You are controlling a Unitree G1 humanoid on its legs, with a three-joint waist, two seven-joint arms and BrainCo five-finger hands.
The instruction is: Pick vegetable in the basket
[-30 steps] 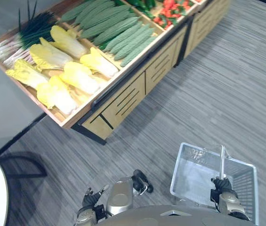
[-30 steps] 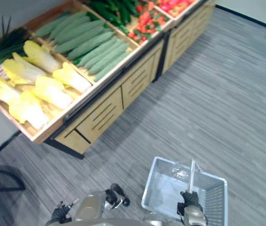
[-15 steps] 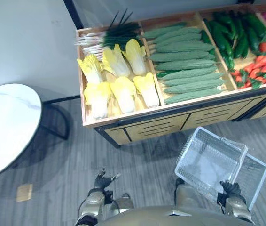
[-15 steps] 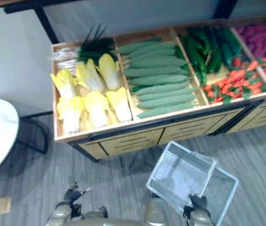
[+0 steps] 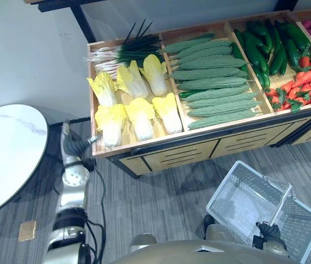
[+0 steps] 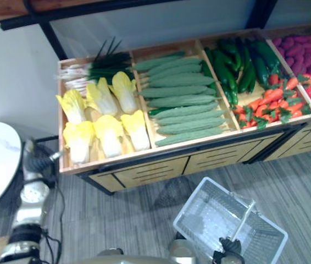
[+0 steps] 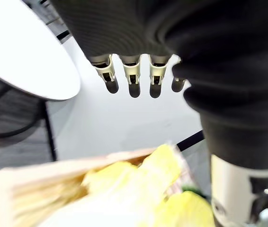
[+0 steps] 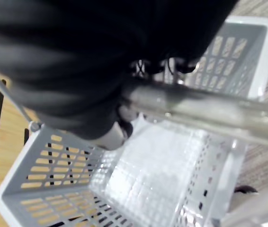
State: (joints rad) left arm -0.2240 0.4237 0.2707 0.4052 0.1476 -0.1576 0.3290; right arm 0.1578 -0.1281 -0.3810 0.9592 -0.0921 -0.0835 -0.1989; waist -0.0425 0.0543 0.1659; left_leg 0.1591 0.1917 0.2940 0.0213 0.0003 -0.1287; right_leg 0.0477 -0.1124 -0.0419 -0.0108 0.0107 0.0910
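Left hand (image 7: 131, 72), fingers straight and apart, hovered at nine o'clock of yellow leafy cabbages (image 5: 111, 120): likely light, crushable, best cupped mid-body. Right hand (image 5: 268, 230) clamped the handle of the white mesh basket (image 5: 222, 184).

I see pale yellow napa cabbages (image 5: 142, 115) with white stems, spring onions (image 5: 123, 50) white at the root and dark green above, bumpy mid-green bitter gourds (image 5: 213, 82), glossy dark green cucumbers (image 5: 265, 47), red chillies (image 5: 304, 82) with green caps. The stand (image 5: 188, 155) is light wood trimmed black; the basket (image 5: 227, 190) pale grey with slotted walls; the floor (image 5: 161, 192) grey, finely striped; the round table (image 5: 7, 146) white, faintly marbled.
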